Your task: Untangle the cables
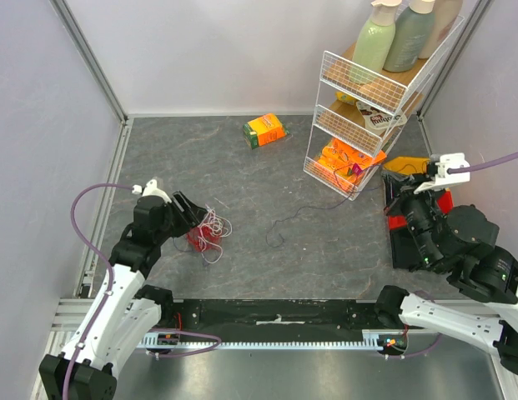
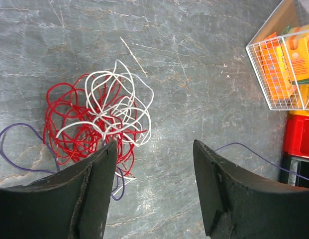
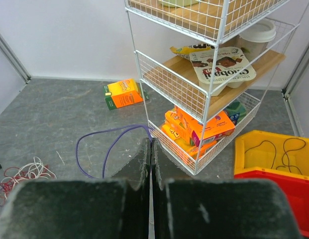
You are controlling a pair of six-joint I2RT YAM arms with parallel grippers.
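Just under the left tool (image 2: 154, 149), a little toward its left side, lies the clump of red and white cables (image 2: 94, 112) on the gray tabletop (image 2: 204, 64). One finger (image 2: 94, 189) of that tool hangs over the near edge of the clump, but it is not clear if it touches. The other finger is out over bare tabletop. The tool is wide open and has hold of nothing.

The clump is round and messy, so it has no clear long way. A thin purple cable (image 2: 15, 149) loops out from it, far to the left of the tool. Another long purple cable (image 3: 102, 147) hangs from the right tool (image 3: 151, 147) and runs toward the foot of the white wire rack (image 3: 209, 99). The right tool's fingers are pressed tight together on that cable.

The left arm is bent at the elbow and reaches out, with its wrist tipped down over the clump. The right arm is folded up at the side, with its tool facing the rack.
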